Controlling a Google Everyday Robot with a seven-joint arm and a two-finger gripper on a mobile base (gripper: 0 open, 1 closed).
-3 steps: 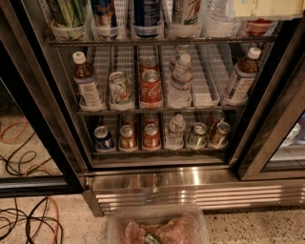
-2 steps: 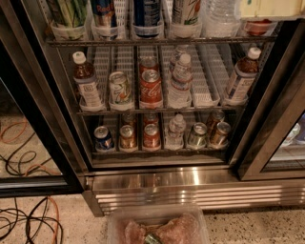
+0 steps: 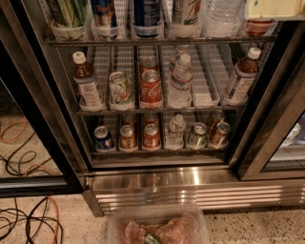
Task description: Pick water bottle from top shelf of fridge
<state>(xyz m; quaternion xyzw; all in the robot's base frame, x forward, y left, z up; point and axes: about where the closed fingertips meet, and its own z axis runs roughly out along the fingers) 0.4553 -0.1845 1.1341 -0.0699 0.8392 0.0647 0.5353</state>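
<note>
Nearest, at bottom edge: clear tub (image 3: pixel 112 223) w/ pinkish contents, just in front of fridge (image 3: pixel 190 181) steel base. Only part of gripper in view, at top right edge, so pose & open/shut can't be seen. Task looks under way: water bottle (image 3: pixel 222 16) still stands on top shelf (image 3: pixel 157 42), right side, beside cans (image 3: pixel 186 12); whether grasp is made can't be told, lift left

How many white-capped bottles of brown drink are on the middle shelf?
2: the left bottle at the left end of the middle shelf, the right bottle at its right end. Others may hide behind. The hand is only partly in view.
</note>
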